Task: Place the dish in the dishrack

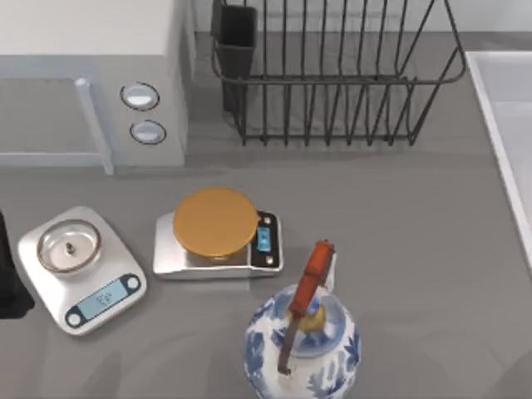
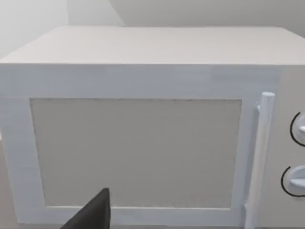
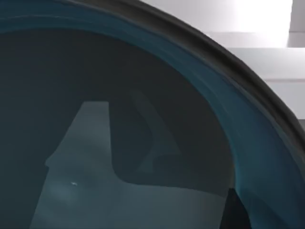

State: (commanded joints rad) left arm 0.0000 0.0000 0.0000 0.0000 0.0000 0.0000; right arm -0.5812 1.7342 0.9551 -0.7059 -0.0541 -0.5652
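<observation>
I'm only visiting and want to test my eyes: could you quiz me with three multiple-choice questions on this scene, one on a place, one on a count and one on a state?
1. Where does the orange disc lie?
A. on the silver scale
B. in the dishrack
C. on the microwave

2. How many round knobs has the microwave?
A. one
B. two
C. four

3. How is the dish placed?
A. flat on the table
B. standing in the rack
C. close to the right gripper

Answers:
1 A: the disc covers the scale's platform.
2 B: two knobs sit beside the door handle.
3 C: the right wrist view shows the dish's dark teal rim close up, outside the dishrack.
</observation>
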